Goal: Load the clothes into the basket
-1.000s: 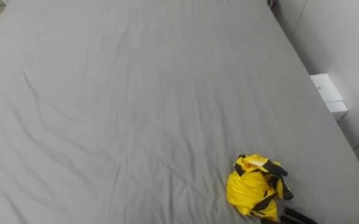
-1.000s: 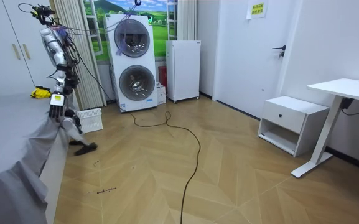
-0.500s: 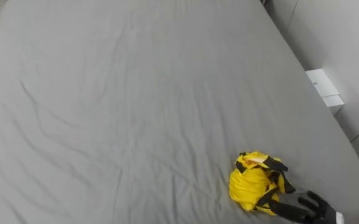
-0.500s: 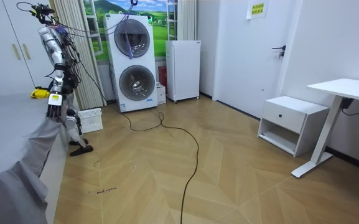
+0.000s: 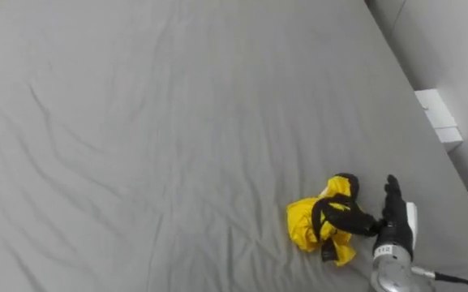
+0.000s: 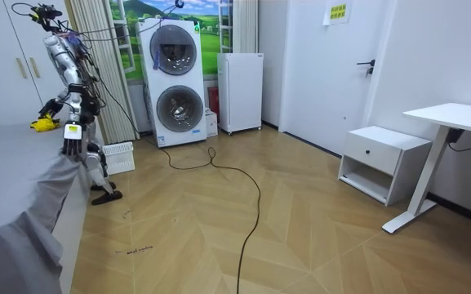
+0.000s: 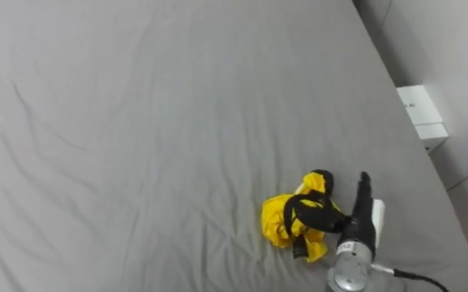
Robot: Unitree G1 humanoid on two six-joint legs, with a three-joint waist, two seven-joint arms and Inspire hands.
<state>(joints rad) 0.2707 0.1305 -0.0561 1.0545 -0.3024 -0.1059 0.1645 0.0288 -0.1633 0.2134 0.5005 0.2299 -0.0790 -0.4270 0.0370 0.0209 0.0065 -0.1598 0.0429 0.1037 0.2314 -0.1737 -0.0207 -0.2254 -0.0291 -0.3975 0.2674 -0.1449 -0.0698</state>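
A crumpled yellow garment (image 5: 311, 229) with black trim lies on the grey bed sheet (image 5: 177, 122), near the bed's right edge. My right hand (image 5: 393, 229) reaches in from the lower right. Its dark fingers (image 5: 341, 217) point up beside the garment. In the right eye view the same hand (image 7: 362, 225) is open against the garment (image 7: 282, 221). In the room view I stand at the bedside with my right arm stretched to the garment (image 6: 41, 124) and my left hand (image 6: 72, 147) hanging low. A white basket (image 6: 119, 158) stands on the floor behind my feet.
A small white cabinet (image 5: 436, 118) stands beside the bed's right edge against the wall. Behind me are a stacked washer and dryer (image 6: 174, 82), a white fridge (image 6: 241, 90) and a curtain (image 6: 100, 65). A dark cable (image 6: 247, 204) snakes over the wooden floor.
My right hand has come in from the lower right and, still open, touched the yellow garment, which has bunched and shifted a little to the left. The head camera has also shifted.
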